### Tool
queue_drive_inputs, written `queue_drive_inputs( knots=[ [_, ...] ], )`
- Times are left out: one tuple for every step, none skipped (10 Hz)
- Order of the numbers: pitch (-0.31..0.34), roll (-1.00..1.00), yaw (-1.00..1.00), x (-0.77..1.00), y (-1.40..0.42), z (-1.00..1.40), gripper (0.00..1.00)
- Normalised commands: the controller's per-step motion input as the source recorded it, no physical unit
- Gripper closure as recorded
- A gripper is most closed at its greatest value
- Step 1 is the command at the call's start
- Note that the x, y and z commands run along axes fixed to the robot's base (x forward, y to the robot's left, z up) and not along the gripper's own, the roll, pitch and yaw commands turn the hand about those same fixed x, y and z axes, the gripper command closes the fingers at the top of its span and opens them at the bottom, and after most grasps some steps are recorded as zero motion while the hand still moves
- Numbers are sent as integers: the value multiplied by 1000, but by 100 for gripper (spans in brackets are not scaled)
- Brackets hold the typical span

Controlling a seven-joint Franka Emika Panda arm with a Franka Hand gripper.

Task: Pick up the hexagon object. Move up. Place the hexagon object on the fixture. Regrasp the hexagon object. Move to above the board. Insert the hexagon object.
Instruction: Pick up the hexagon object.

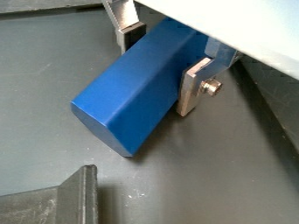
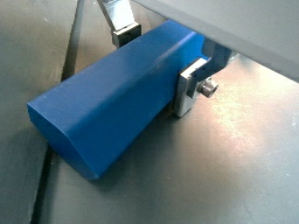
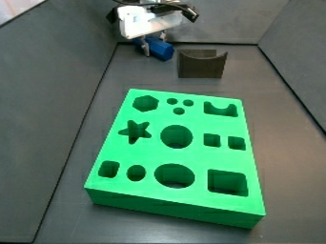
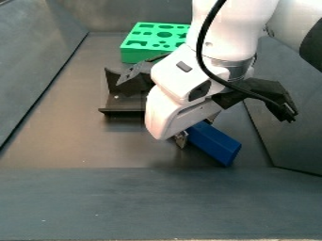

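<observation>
Pincer (image 3: 158, 44) beside fixture (image 3: 200, 63), behind board (image 3: 178, 154)

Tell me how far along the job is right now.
Early: first step. The gripper is low beside the dark notched fixture, its silver fingers on either side of the long blue hexagonal bar, which seems to lie on the floor. Lifting, fixture placement, regrasp and insertion into the green cut-out board remain.

The hexagon object (image 2: 111, 101) looks like smooth matt blue plastic, between the gripper's bare silver metal jaws. The worktop (image 1: 222, 166) is dull grey with a faint sheen, the board (image 3: 178, 143) bright green plastic.
</observation>
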Motion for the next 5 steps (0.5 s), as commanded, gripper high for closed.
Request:
queue_drive_inputs(
  knots=[
    [0,0,0,0,0,0,100],
    [0,0,0,0,0,0,100],
    [0,0,0,0,0,0,100],
    [0,0,0,0,0,0,100],
    [0,0,0,0,0,0,100]
  ],
)
